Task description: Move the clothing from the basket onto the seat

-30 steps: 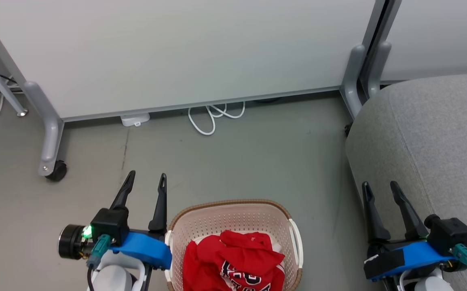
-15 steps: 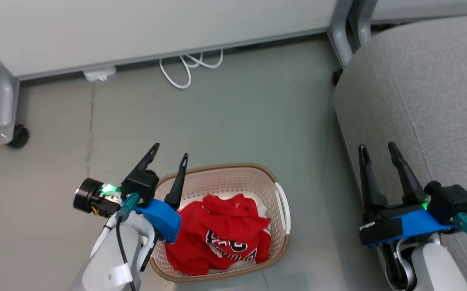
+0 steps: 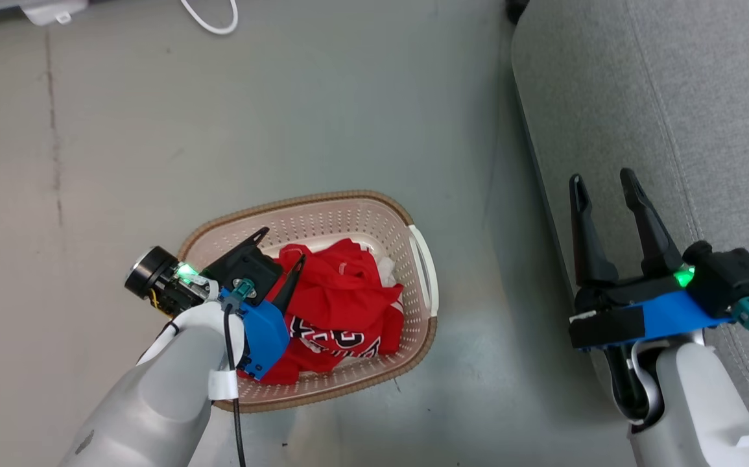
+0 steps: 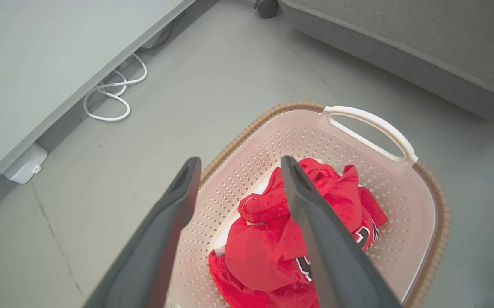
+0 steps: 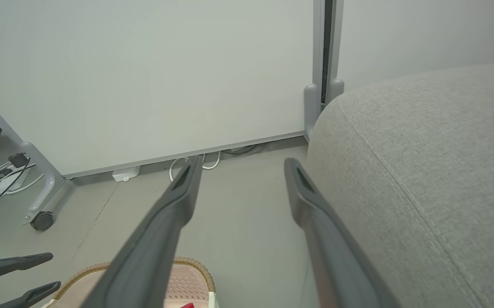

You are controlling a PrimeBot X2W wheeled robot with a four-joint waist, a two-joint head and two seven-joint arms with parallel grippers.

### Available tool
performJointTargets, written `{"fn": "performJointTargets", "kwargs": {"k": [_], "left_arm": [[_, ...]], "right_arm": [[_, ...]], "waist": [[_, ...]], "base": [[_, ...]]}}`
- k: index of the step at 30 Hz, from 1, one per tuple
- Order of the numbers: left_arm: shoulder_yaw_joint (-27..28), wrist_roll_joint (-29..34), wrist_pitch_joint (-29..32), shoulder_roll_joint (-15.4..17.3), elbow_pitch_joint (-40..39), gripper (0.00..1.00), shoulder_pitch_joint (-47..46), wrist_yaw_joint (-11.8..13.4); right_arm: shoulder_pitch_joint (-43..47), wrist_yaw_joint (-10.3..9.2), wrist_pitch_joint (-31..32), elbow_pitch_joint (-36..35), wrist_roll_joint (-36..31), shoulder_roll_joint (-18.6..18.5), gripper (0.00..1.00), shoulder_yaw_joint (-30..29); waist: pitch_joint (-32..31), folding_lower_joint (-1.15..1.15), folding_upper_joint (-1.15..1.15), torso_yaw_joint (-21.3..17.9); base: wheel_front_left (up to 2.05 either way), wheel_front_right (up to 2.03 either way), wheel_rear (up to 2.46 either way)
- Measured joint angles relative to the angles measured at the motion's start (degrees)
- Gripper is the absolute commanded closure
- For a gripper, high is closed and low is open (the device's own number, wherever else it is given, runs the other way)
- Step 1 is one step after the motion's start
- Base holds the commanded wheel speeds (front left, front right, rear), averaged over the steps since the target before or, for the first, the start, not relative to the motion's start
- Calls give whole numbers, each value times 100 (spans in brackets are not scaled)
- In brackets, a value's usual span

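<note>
Both grippers are standing open and carrying nothing. The left gripper (image 3: 282, 244) is hanging over the cream plastic laundry basket (image 3: 348, 207) with perforated sides and a brown woven-look rim. Its two long dark fingers are spread and pointing down at the load; whether a fingertip is touching fabric cannot be told. The right gripper (image 3: 601, 176) is idling at the edge of the large grey fabric-upholstered seat (image 3: 672, 97) that faces the basket, well apart from the basket itself.

The clothing (image 3: 342, 305), a crumpled heap of bright red fabric with a jersey's black-and-white lettering showing, is lying wholly inside the basket. It is bunching toward the rim nearest the robot and leaving the far wall bare. The basket is sitting on the grey floor (image 3: 218, 117), near the seat's edge but apart from it.

Assessment: the task is standing at its first step, the reach for a first garment, with no transfer done. The next move is calling for the left gripper to descend until its fingers are straddling a raised fold. It should then close on fabric alone, clear of the perforated wall and the white handle (image 3: 425, 269), and lift until trailing cloth is clearing the rim.
</note>
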Motion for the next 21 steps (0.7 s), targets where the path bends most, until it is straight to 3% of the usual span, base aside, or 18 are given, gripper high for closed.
{"fn": "performJointTargets", "kwargs": {"k": [10, 21], "left_arm": [[-1615, -583, 147, 10, 837, 0, -631, -1], [-2874, -1183, 572, 222, 1074, 0, -1162, -1]], "right_arm": [[-349, 0, -1, -103, -5, 0, 0, 64], [-687, 0, -1, -246, -14, 1, 0, 111]], "waist": [[624, 0, 0, -198], [1356, 0, 0, -314]], "base": [[0, 0, 0], [0, 0, 0]]}}
